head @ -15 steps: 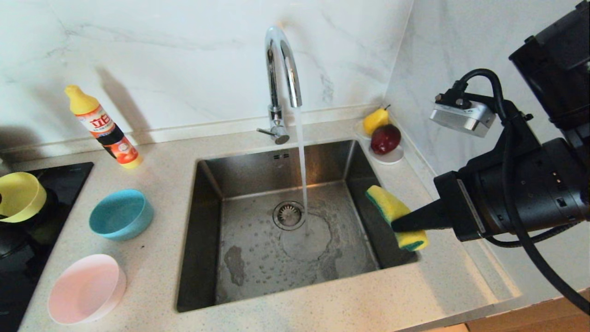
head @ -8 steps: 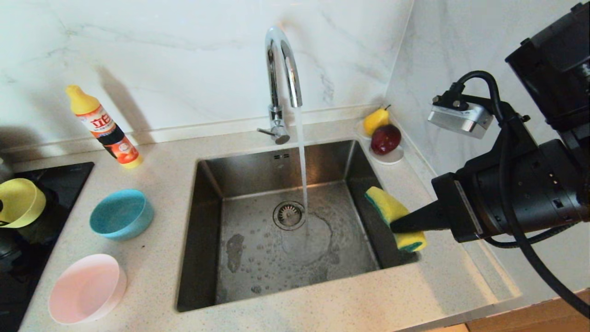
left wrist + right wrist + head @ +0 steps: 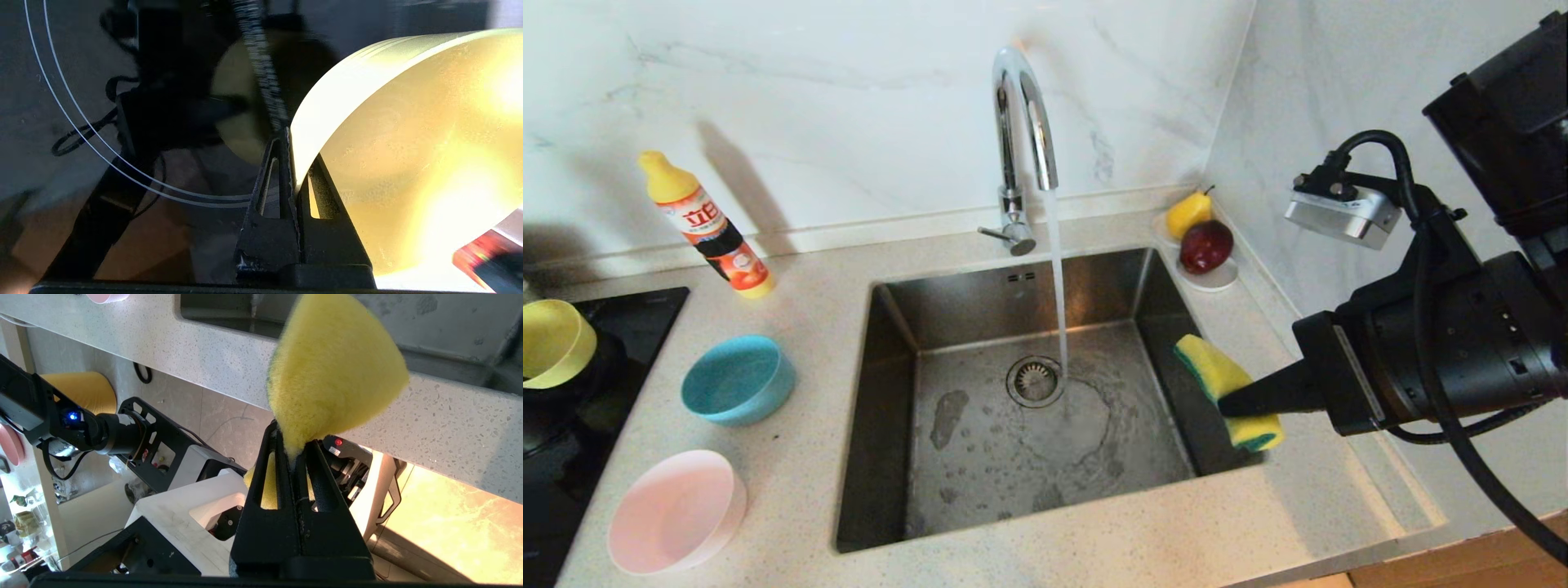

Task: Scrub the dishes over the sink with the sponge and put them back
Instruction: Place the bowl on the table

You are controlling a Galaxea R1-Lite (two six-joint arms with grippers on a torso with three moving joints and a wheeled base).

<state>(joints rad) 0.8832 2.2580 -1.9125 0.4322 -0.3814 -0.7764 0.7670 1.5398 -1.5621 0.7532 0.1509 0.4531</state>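
My left gripper (image 3: pixel 292 139) is shut on the rim of the yellow bowl (image 3: pixel 408 163), one finger inside and one outside. It holds the tilted yellow bowl (image 3: pixel 551 343) above the black hob at the far left. The light blue bowl (image 3: pixel 737 380) and the pale pink bowl (image 3: pixel 676 510) stand on the counter left of the sink (image 3: pixel 882 408). Over the sink's right edge, my right gripper (image 3: pixel 1233 402) is shut on the yellow and green sponge (image 3: pixel 1225 384). In the right wrist view the sponge (image 3: pixel 331 371) fans out above the right gripper (image 3: pixel 292 437).
Water runs from the chrome tap (image 3: pixel 1021 122) onto the basin floor beside the drain (image 3: pixel 1035 380). A detergent bottle (image 3: pixel 707 224) stands at the back left. A white saucer (image 3: pixel 1217 284) with a pear (image 3: pixel 1188 214) and a red apple (image 3: pixel 1205 245) sits in the back right corner.
The yellow bowl in my left gripper has drifted slightly toward the left edge and turned a little. The right gripper with the sponge has stayed in place.
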